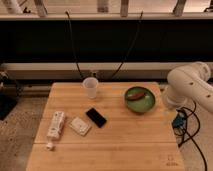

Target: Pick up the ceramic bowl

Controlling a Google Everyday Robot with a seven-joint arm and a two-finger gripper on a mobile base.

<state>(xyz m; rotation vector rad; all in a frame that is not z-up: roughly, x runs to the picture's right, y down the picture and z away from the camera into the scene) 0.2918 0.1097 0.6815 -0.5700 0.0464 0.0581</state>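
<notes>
The ceramic bowl [139,99] is round, shallow and glossy green with a long reddish-brown object inside. It sits on the wooden table [125,145] near the back right. My white arm [192,86] hangs just right of the table's right edge, beside the bowl. My gripper itself is out of view; only the arm's rounded links show.
A translucent white plastic cup [91,87] stands at the table's back middle. A black phone [95,117], a small white packet [79,126] and a long white object [55,125] lie left of centre. Cables [180,124] hang by the table's right side. A dark ledge runs behind.
</notes>
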